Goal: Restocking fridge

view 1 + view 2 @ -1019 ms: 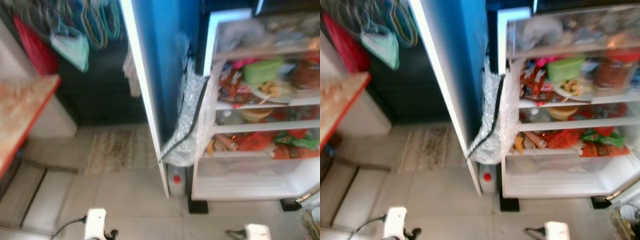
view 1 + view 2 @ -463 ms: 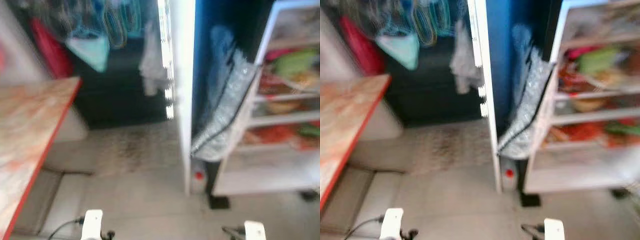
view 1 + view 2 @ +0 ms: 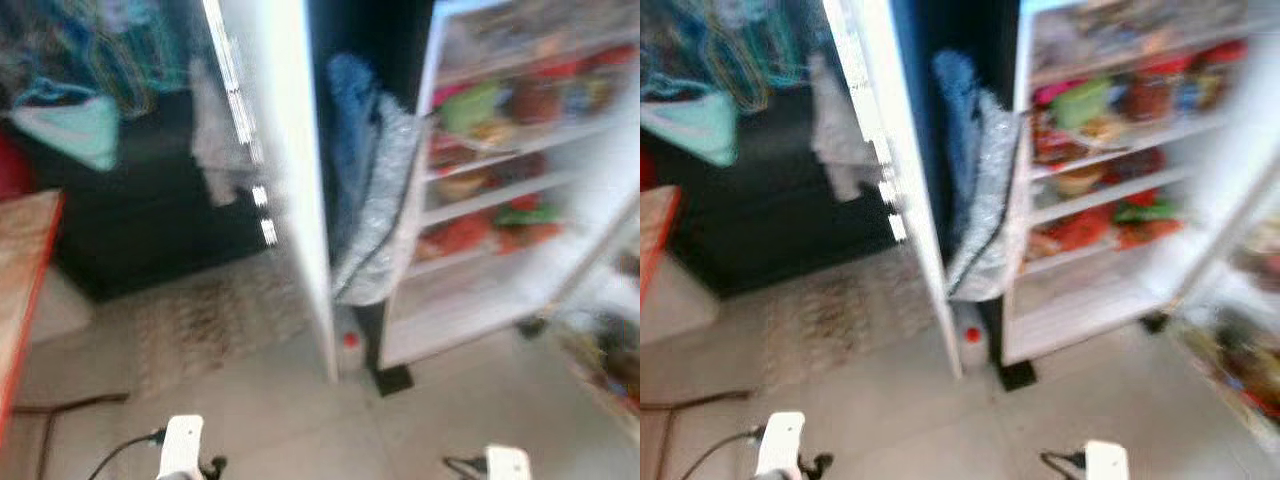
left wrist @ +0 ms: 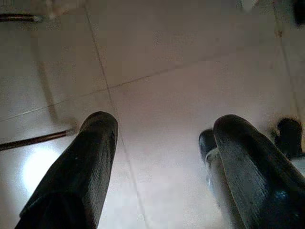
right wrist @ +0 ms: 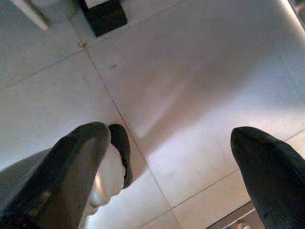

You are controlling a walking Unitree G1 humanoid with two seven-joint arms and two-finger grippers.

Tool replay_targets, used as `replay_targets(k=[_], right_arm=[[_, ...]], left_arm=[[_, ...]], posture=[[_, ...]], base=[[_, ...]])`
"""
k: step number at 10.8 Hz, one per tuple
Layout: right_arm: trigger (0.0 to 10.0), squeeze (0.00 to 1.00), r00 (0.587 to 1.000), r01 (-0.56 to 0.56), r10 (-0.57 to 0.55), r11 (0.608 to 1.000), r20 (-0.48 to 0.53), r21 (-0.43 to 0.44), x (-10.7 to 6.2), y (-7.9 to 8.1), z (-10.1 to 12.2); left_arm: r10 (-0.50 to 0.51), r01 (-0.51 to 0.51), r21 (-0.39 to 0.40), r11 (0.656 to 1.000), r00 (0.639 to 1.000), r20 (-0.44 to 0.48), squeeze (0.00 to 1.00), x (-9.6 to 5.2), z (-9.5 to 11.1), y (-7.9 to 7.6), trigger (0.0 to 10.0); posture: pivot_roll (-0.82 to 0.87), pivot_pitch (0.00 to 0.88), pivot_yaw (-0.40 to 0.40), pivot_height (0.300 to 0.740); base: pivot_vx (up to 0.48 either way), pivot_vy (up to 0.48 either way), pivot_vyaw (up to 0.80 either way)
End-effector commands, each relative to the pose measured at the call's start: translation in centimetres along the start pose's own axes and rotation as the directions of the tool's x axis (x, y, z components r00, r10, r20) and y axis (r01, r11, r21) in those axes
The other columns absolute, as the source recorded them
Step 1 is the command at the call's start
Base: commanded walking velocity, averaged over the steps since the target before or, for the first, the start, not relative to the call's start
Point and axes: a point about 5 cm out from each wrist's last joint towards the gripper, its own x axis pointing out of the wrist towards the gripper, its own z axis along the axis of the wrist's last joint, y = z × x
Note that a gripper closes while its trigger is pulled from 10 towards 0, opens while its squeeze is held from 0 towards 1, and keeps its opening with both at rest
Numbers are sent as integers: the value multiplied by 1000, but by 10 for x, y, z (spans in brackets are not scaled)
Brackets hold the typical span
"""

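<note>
Both arms hang low and idle. The left gripper point(image 4: 159, 167) points down at the tiled floor point(image 4: 181, 62), its two black fingers point(image 4: 81, 162) spread wide with nothing between them. The right gripper point(image 5: 181, 176) is the same: wide apart, empty, bare tile beneath it.

The fridge point(image 3: 520, 170) stands ahead of the grippers and toward the right one's side, well apart from both. Its door point(image 3: 280, 170) is swung open on its right side. The shelves point(image 3: 1110, 190) already carry green, red and orange items; blur hides what they are. A crinkled silvery sheet point(image 3: 375, 230) hangs in the gap beside the fridge. Beyond the left gripper lies a mat point(image 3: 215, 320), and farther to that side a red-edged table point(image 3: 20, 280).

Judging by the empty grippers, this is a walking step rather than a placing one: nothing is in hand to stock. The next move calls for finding an item, perhaps in the blurred clutter point(image 3: 605, 350) beyond the right gripper, and squaring up to it before reaching.
</note>
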Motion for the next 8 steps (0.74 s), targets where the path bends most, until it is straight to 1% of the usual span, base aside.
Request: replay_targets(k=[1,5,6,8], right_arm=[[10000,0,1000,8,-8,1000,-25,6,-2,-1,-7],[10000,0,1000,6,-6,1000,-20,-6,-1,-1,-6],[10000,0,1000,1,-1,999,-20,-35,-1,-5,-5],[10000,0,1000,1,-3,998,-22,-69,-1,-14,-4]], left_arm=[[9,-9,16,1000,1000,-30,0,-1,-5,3,10000],[9,-9,15,1000,1000,-28,0,-1,-4,3,10000],[13,-14,-4,1000,1000,-24,0,0,-5,0,10000],[20,-21,-46,999,999,-26,0,0,-8,-9,10000]], posture=[[-170,62,130,740],[-168,69,121,740],[-154,71,79,740],[-148,60,38,740]], base=[[0,0,-788],[0,0,-788],[0,0,-788],[0,0,-788]])
